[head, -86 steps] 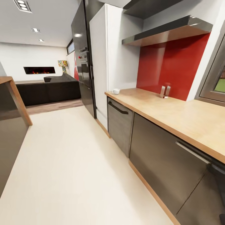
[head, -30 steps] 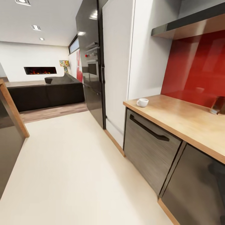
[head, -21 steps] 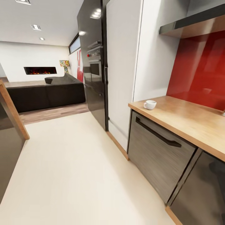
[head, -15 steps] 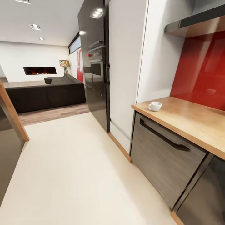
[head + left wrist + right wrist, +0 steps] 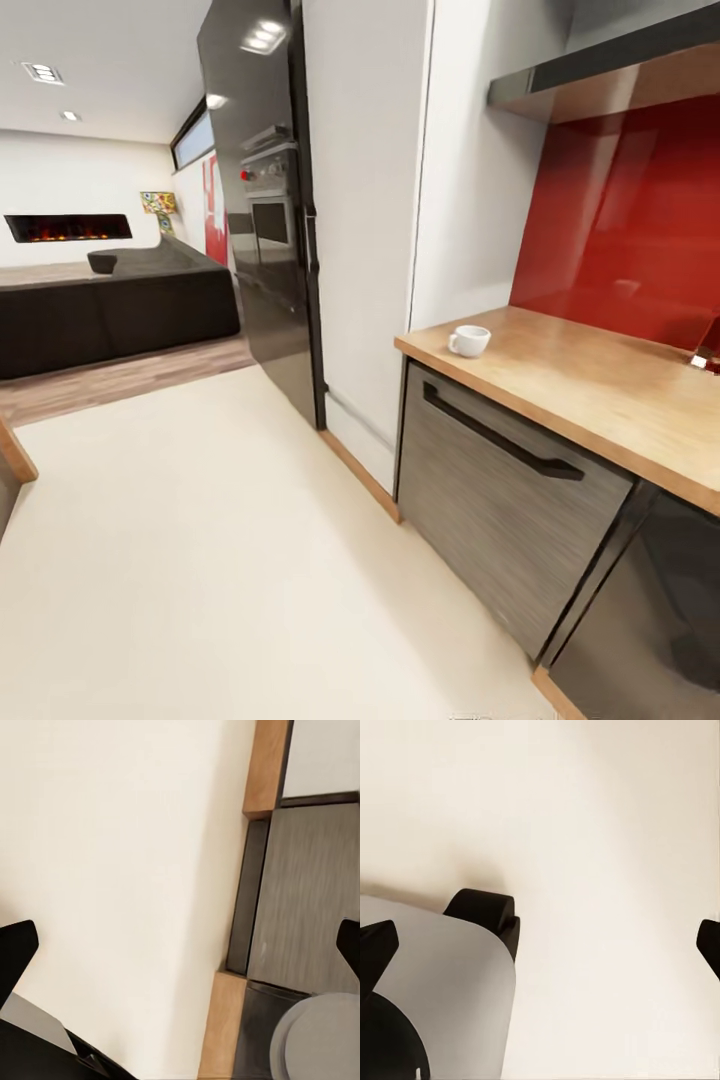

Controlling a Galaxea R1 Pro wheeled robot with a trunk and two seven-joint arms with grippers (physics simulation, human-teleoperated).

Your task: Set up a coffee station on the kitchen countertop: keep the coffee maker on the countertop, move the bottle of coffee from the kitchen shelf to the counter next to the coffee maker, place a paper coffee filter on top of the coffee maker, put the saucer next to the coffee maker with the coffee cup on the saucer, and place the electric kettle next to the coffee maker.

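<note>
the robot is on the move, so both arms hang low: the left gripper (image 5: pixel 180 945) and right gripper (image 5: pixel 540 937) are spread apart, empty, over the floor (image 5: pixel 200 560). the cup (image 5: pixel 468 341) sits at the countertop (image 5: pixel 580 375) end, likely the next target.

Beige kitchen countertop (image 5: pixel 590 385), white coffee cup (image 5: pixel 468 341) near its end

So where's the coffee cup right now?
In the head view, the coffee cup stands at the right, on the far end corner of the kitchen countertop, above the grey drawer front.
</note>
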